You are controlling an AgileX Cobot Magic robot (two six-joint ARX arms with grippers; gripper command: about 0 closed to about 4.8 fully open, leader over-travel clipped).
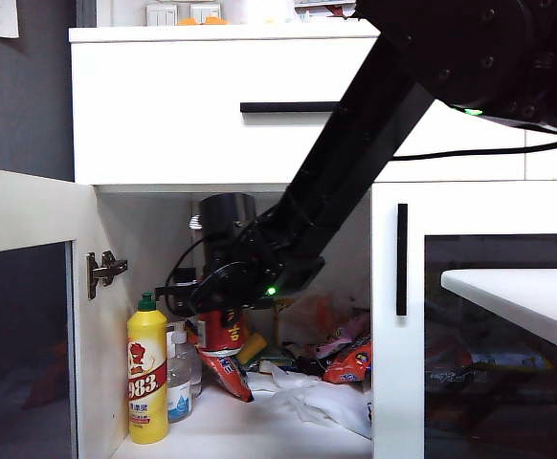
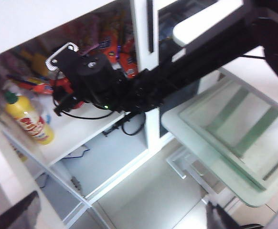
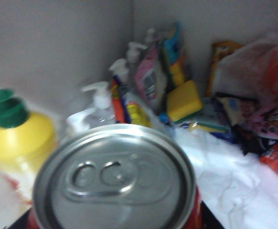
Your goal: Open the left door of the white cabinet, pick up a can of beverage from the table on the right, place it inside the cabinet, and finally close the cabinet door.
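Note:
The white cabinet (image 1: 164,105) has its left door (image 1: 20,210) swung open toward me, its hinge (image 1: 104,271) showing. My right arm reaches into the opening. My right gripper (image 1: 223,352) is shut on the red can of beverage (image 1: 223,331), which it holds tilted just above the shelf, beside the yellow bottle (image 1: 147,373). In the right wrist view the can's silver top (image 3: 115,176) fills the foreground between my right gripper's (image 3: 115,225) jaws. My left gripper (image 2: 117,219) hangs wide open and empty outside the cabinet, looking across at the right arm. A corner of the table (image 1: 518,292) shows at the right.
Inside the cabinet are the yellow bottle (image 3: 19,138), a clear pump bottle (image 1: 178,378), snack packets (image 1: 350,359), a yellow sponge (image 3: 184,100) and white crumpled plastic (image 1: 322,397). The twin right door (image 1: 400,335) is closed. A glass-topped stand (image 2: 234,138) is beside the cabinet.

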